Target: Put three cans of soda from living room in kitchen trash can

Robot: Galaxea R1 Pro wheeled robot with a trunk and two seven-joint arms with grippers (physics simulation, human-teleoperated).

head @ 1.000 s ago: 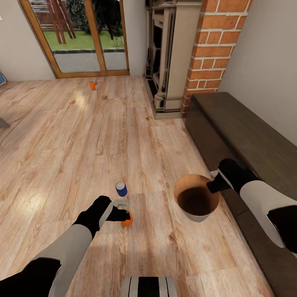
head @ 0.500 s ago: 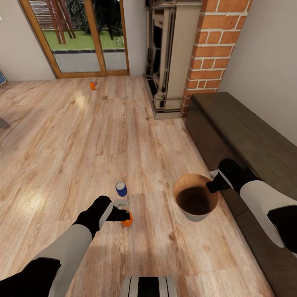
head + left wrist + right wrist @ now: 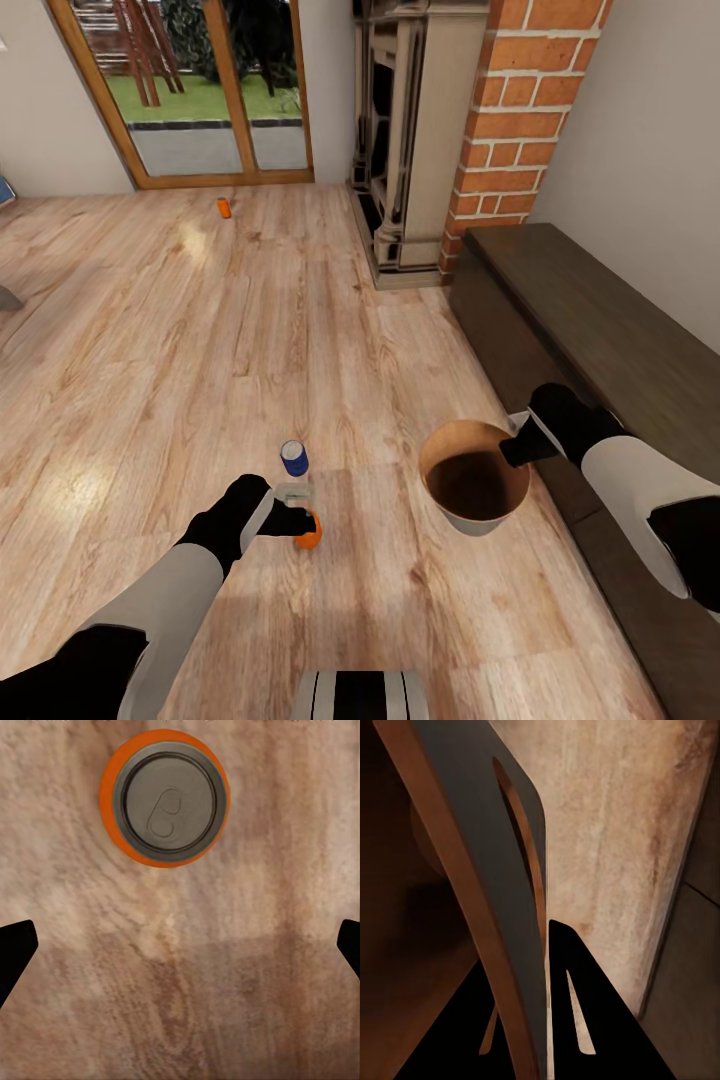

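I count three soda cans on the wood floor (image 3: 150, 330). The first can (image 3: 309, 533) stands upright just in front of my left gripper (image 3: 300, 522); in the left wrist view I see its silvery top and orange edge (image 3: 164, 798) from above. The second can (image 3: 293, 457) stands near it, a little farther from me, with its blue band and silvery top visible. The third can (image 3: 224, 207) is well apart from these two, close to the glass doors (image 3: 190, 90) at the far edge of the floor.

There is one trash can (image 3: 473, 485), round, brown inside and pale grey outside. It hangs from my right gripper just beside the dark low cabinet (image 3: 600, 350), to the right of the two near cans.

My left arm is stretched forward and low over the floor. Its fingers are spread wide apart: in the left wrist view the two dark fingertips (image 3: 15, 949) sit at the opposite sides of the picture, and the can is ahead of them, not between them. So this gripper is released and holds nothing.

My right arm is bent, with the right gripper (image 3: 522, 448) at the rim of the trash can on the cabinet side. In the right wrist view the thin wall of the trash can (image 3: 487, 892) passes between the fingers (image 3: 585, 1020), which are clenched on it.

Behind stands one brick fireplace (image 3: 440, 130).
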